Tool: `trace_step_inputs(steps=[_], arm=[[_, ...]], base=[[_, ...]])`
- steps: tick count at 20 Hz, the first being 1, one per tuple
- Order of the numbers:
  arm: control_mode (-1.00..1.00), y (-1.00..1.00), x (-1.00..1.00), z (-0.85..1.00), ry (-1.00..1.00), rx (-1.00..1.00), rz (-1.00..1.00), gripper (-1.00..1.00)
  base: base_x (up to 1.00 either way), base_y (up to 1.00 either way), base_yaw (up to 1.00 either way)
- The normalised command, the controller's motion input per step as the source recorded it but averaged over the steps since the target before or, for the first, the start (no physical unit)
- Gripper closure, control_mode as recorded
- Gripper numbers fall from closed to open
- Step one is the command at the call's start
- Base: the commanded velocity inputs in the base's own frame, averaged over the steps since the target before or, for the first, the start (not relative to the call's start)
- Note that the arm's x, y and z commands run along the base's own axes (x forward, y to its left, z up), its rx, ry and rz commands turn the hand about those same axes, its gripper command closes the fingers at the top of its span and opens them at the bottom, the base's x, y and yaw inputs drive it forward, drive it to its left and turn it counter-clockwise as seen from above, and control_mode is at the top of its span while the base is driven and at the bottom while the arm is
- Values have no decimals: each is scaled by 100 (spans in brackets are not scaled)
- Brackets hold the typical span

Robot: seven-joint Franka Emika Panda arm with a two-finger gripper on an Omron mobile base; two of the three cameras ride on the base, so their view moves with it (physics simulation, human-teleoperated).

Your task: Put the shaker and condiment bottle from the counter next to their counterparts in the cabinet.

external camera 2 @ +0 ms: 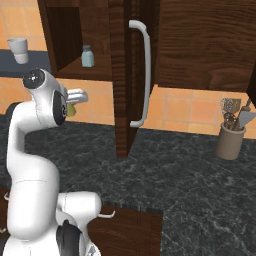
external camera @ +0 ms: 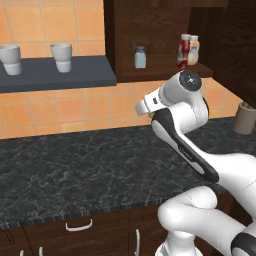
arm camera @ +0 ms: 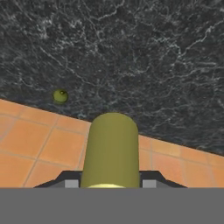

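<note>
Gripping the shaker (arm camera: 109,148), the claw (arm camera: 109,183) is clenched on the upper part of its yellow body, the dark fingertips (arm camera: 70,180) showing at either side in the hand view. The shaker juts out from the claw as a plain olive-yellow cylinder with a rounded far end; its cap cannot be made out there. In the right base view a sliver of yellow (external camera 2: 71,110) peeks out beside the wrist, lifted clear of the bench (external camera 2: 190,175) and level with the tiled wall below the cabinet (external camera: 150,30). Judging by the task, it is held aloft for carrying up to the shelf inside.

On that shelf the pale blue-grey shaker (external camera: 140,57) stands alone toward the left, leaving free room beside it, which is likely where the yellow one belongs. Farther right the red bottle (external camera: 184,50) already stands just beside the orange-tan bottle (external camera: 194,49), so that half looks done.

A small green ball (arm camera: 60,96) lies on the bench near the wall. A crock of utensils (external camera 2: 231,135) sits at the far right, and white cups (external camera: 61,56) rest on the grey-blue wall shelf (external camera: 55,75).
</note>
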Motion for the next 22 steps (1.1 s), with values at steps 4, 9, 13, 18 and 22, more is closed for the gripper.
trace_step_inputs(steps=[4, 9, 13, 18, 22], arm=[[-100, -3, -24, 31, 0, 0, 0, 100], [-100, -4, -20, 34, 0, -1, 0, 100], [-100, -2, -20, 41, 0, -2, 0, 100], [-100, -4, -17, 44, 0, -1, 0, 100], [-100, -3, 0, 56, -4, 0, 0, 100]], base=[[0, 0, 0], [0, 0, 0], [0, 0, 0], [0, 0, 0], [0, 0, 0]])
